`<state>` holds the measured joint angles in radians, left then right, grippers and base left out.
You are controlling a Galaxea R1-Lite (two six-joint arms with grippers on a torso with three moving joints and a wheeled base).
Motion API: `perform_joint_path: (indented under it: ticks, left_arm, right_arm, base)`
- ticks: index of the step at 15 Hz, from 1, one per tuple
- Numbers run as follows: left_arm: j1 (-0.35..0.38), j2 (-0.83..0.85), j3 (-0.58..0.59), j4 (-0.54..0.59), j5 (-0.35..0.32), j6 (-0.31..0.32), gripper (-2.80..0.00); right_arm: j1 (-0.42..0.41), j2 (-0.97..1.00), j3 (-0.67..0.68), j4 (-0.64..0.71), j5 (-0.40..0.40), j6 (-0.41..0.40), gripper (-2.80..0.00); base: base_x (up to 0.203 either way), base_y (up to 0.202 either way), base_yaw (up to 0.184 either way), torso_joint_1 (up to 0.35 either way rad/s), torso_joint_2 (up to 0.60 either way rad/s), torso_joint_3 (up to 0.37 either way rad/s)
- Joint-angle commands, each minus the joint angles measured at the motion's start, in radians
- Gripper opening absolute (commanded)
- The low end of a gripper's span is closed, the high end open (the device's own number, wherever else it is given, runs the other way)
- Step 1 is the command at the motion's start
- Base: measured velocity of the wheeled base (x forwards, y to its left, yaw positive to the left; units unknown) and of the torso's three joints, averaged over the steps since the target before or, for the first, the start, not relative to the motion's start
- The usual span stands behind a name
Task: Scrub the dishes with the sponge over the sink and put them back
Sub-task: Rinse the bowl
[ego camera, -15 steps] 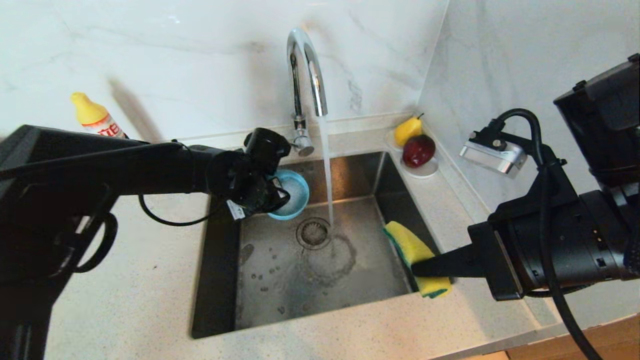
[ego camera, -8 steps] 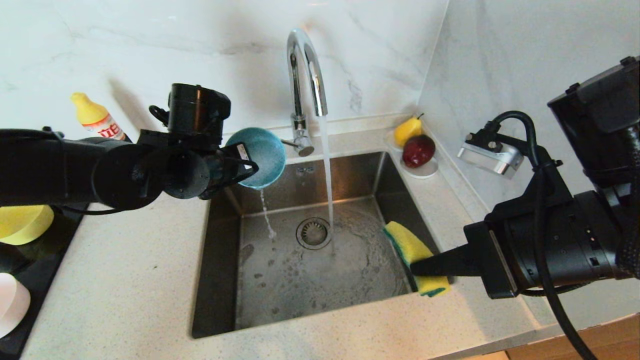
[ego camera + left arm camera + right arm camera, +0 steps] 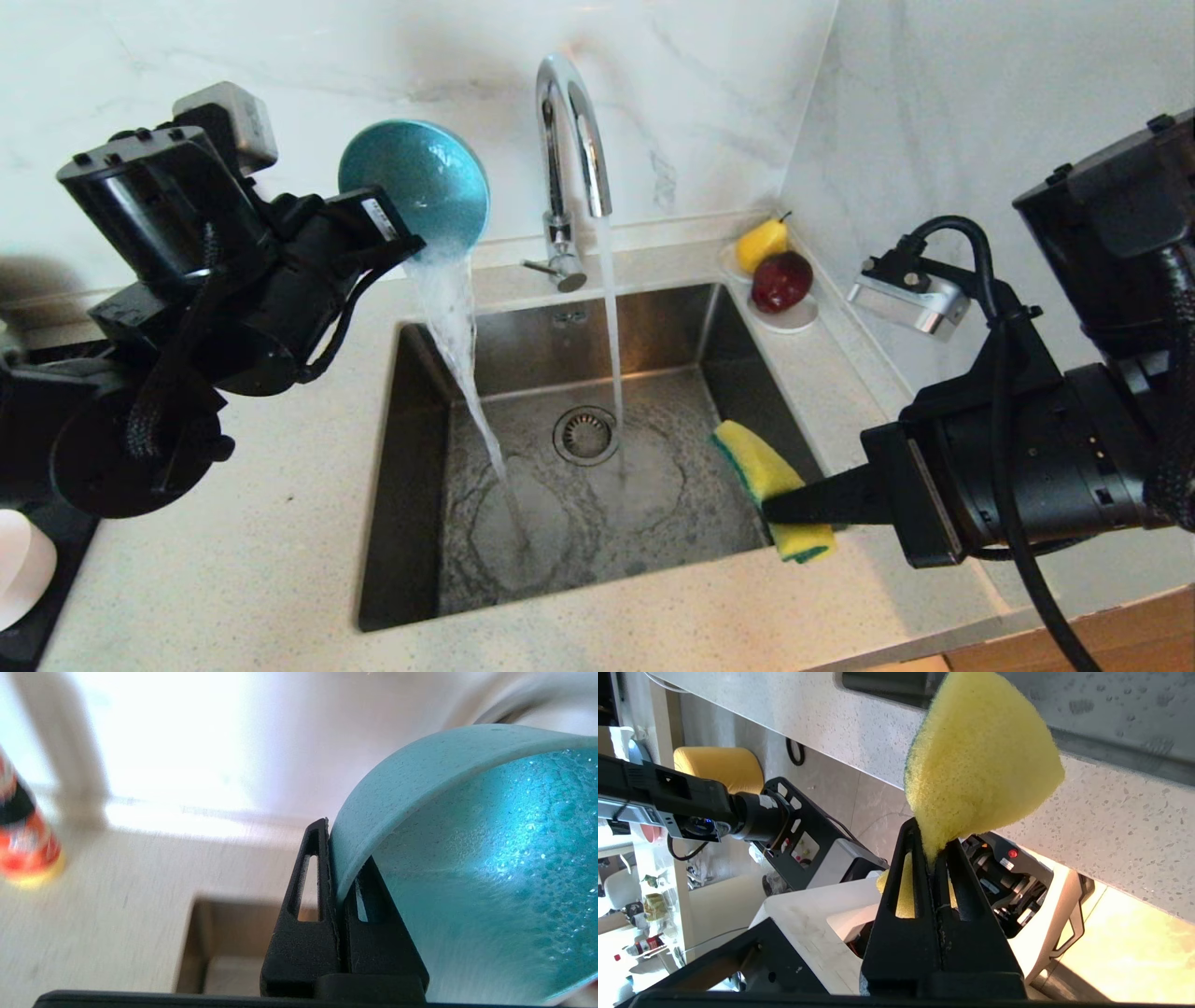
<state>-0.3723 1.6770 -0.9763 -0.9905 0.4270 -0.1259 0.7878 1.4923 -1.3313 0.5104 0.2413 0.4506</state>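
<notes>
My left gripper (image 3: pixel 403 245) is shut on the rim of the light blue bowl (image 3: pixel 415 187), held high over the sink's back left corner. The bowl is tipped on edge and water pours from it into the steel sink (image 3: pixel 653 532). In the left wrist view one finger lies inside the wet bowl (image 3: pixel 467 858) and one outside, with the left gripper (image 3: pixel 334 858) tight on the wall. My right gripper (image 3: pixel 780 509) is shut on the yellow-and-green sponge (image 3: pixel 752 457) at the sink's right edge. The right wrist view has the sponge (image 3: pixel 980 760) pinched by its narrow end in the right gripper (image 3: pixel 931 844).
The chrome tap (image 3: pixel 569 121) runs a stream onto the basin near the drain strainer (image 3: pixel 585 434). A white saucer (image 3: pixel 794 322) with a pear (image 3: pixel 761 243) and a red fruit sits at the back right corner. A pale bowl (image 3: pixel 19 569) rests at the far left. A bottle (image 3: pixel 23 844) stands by the wall.
My left arm has lifted the blue bowl from low in the sink up and to the left and tipped it, so water now pours out. The right arm has stayed put.
</notes>
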Motion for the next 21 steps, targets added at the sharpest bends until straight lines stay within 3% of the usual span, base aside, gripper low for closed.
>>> perform_joint_path:
  ticks: [1, 9, 14, 18, 20, 21]
  left_arm:
    - [0.014, -0.055, 0.057, -0.078, -0.037, 0.011, -2.8]
    - [0.013, -0.233, 0.216, -0.214, -0.188, 0.066, -2.8]
    - [0.014, -0.223, 0.226, -0.18, -0.193, 0.066, -2.8]
    - [0.014, -0.203, 0.308, 0.019, -0.193, 0.043, -2.8]
    - [0.018, -0.223, 0.284, 0.284, -0.178, 0.033, -2.8]
    - [0.027, -0.239, 0.254, 0.479, -0.168, 0.005, -2.8]
  right_arm:
    - [-0.007, 0.002, 0.014, 0.003, 0.004, 0.003, -2.8]
    - [-0.005, 0.028, 0.009, 0.0, 0.004, 0.003, -2.8]
    - [-0.006, 0.02, 0.012, 0.0, 0.002, 0.003, -2.8]
    - [-0.01, 0.009, 0.037, -0.001, 0.003, 0.0, -2.8]
    - [-0.01, 0.005, 0.038, -0.001, 0.003, 0.0, -2.8]
    - [-0.01, 0.003, 0.041, -0.001, 0.001, 0.0, -2.8]
  base:
    - [0.0, 0.0, 0.0, 0.0, 0.0, 0.0]
    - [0.0, 0.0, 0.0, 0.0, 0.0, 0.0]
    - [0.0, 0.0, 0.0, 0.0, 0.0, 0.0]
    - [0.0, 0.0, 0.0, 0.0, 0.0, 0.0]
    - [0.0, 0.0, 0.0, 0.0, 0.0, 0.0]
    - [0.0, 0.0, 0.0, 0.0, 0.0, 0.0]
